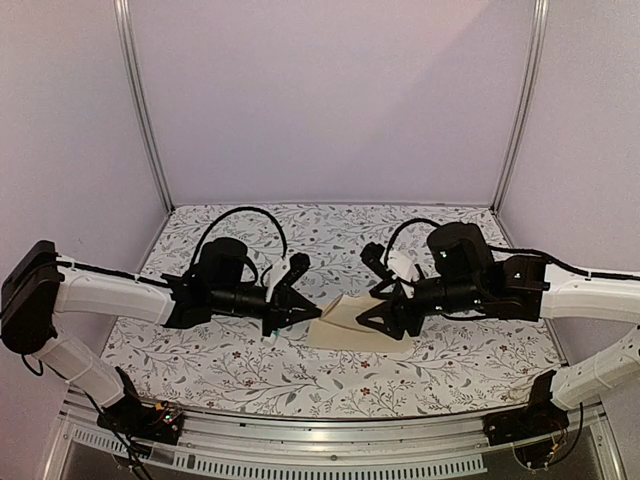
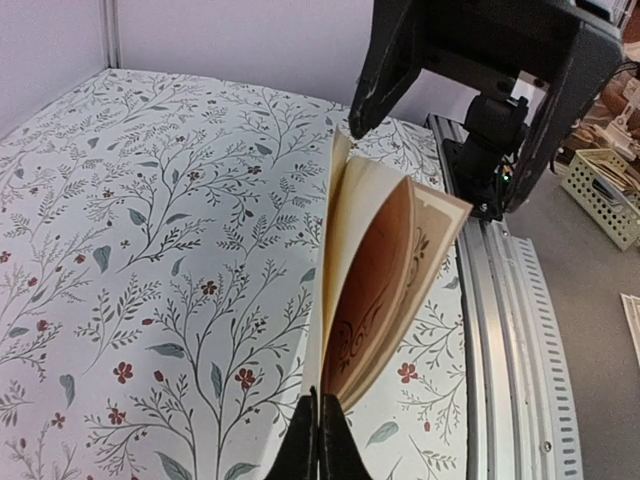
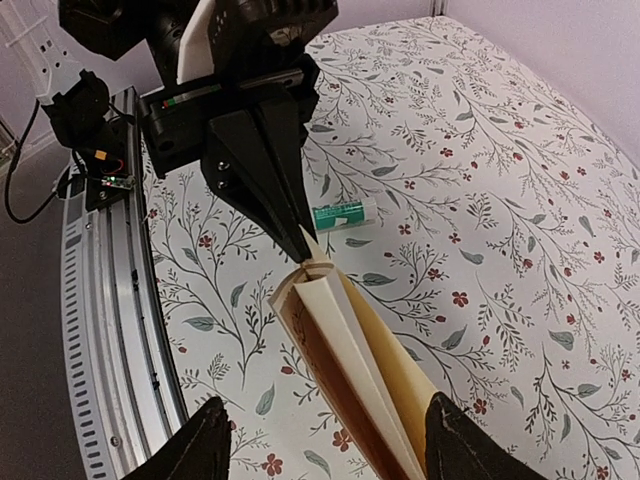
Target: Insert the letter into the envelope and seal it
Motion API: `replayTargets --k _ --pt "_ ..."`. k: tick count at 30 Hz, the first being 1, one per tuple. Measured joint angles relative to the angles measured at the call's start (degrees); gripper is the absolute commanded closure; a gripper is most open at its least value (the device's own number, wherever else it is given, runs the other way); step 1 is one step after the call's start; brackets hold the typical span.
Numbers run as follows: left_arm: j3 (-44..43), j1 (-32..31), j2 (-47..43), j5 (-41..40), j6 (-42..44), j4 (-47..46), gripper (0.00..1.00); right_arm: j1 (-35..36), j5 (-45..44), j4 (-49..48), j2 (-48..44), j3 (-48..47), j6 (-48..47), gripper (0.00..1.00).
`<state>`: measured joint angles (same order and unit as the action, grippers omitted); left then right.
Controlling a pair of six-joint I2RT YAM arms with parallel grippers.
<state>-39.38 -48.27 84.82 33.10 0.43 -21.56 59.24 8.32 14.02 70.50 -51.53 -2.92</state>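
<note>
Jaws of the left gripper point(image 2: 318, 445) pinch 1 edge of the envelope point(image 2: 345, 230) at the desk's point(image 2: 150, 250) centre; those of the right gripper point(image 3: 330, 445) stand spread — astride it. The letter point(image 2: 400, 260) bows inside — best pushed fully home before sealing.

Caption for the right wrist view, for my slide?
Left gripper pinches the envelope and letter at one end; the open right gripper straddles them.

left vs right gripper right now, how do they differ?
Left gripper is shut; right gripper is open. The left gripper pinches a corner of the envelope, with the letter fanned out beside it; the right gripper holds nothing and straddles the papers, one finger on each side. Shared: both are black and meet at the papers mid-table.
</note>
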Motion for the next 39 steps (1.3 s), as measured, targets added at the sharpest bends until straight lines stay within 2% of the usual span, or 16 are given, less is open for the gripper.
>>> replayTargets --k 7,13,18,25,31,39 --pt "0.0 0.2 0.0 1.0 0.0 0.0 1.00 0.0 -0.1 -0.3 3.3 -0.5 -1.2 0.25" --pt "0.0 0.2 0.0 1.2 0.0 0.0 1.00 0.0 -1.0 -0.4 5.7 -1.5 -2.2 0.49" --pt "0.0 0.2 0.0 1.4 0.0 0.0 1.00 0.0 -1.3 -0.4 5.9 -1.6 -2.8 0.65" --pt "0.0 0.2 0.0 1.9 0.0 0.1 1.00 0.0 -1.6 -0.4 7.8 -2.4 -3.5 0.78" --pt "0.0 0.2 0.0 2.1 0.0 0.3 1.00 0.0 -1.0 -0.4 9.5 -3.0 -3.8 0.86" --pt "0.0 0.2 0.0 2.1 0.0 0.5 1.00 0.0 -0.5 -0.2 12.5 -5.1 -4.0 0.91"
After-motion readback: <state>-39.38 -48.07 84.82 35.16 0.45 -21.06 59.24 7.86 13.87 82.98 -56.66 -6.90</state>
